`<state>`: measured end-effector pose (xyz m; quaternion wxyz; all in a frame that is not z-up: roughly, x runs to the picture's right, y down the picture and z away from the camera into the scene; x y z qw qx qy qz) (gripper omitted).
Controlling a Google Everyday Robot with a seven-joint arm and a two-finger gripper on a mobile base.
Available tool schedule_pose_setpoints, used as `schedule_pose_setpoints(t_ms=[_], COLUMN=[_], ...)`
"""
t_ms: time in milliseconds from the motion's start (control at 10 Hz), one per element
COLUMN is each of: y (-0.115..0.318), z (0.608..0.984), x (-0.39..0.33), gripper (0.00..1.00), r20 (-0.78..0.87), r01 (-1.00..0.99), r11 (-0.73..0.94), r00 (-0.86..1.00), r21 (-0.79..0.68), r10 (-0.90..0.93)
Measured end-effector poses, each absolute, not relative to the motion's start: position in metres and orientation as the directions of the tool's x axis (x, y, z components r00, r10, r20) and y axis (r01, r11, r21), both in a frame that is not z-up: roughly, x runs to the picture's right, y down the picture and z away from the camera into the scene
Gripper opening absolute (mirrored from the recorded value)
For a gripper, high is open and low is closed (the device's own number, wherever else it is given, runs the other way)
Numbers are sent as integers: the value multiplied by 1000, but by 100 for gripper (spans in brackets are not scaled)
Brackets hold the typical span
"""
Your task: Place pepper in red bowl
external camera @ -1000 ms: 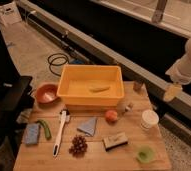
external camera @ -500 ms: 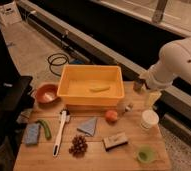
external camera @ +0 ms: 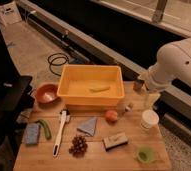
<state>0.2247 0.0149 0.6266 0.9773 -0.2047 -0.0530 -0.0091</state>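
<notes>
Claw (external camera: 149, 99) hangs at one end of the tub (external camera: 91, 75), jaws apart, nothing in them. Pepper (external camera: 45, 128) lies flat well apart from it, across the table past the tub, between sponge (external camera: 32, 134) and brush (external camera: 60, 132). Red bowl (external camera: 46, 93) sits by the tub's end furthest from the claw, near the pepper, mouth up, so a short carry once gripped. Reach looks not yet begun

A wooden bench (external camera: 96, 161) bore a rectangular yellow plastic tub (external camera: 89, 101), round red bowl (external camera: 46, 93), slim dark green pepper (external camera: 44, 129), long white brush (external camera: 60, 132) and blue sponge (external camera: 31, 134); the tool (external camera: 150, 97) hung above its right edge.

Yellow tub (external camera: 84, 101), grapes (external camera: 78, 145), white brush (external camera: 59, 132)
</notes>
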Motion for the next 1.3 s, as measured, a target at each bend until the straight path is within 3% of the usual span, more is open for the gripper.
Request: schedule_pose_setpoints(t_ms=[300, 1100, 1300], y=[18, 61, 67], z=[629, 624, 622], x=[186, -20, -35], gripper=[80, 80, 80], r20=[159, 354, 374], r01=[118, 308, 334], r11=[914, 876, 871], r00=[985, 919, 907], r21=[-389, -371, -361], r10=[-60, -174, -193])
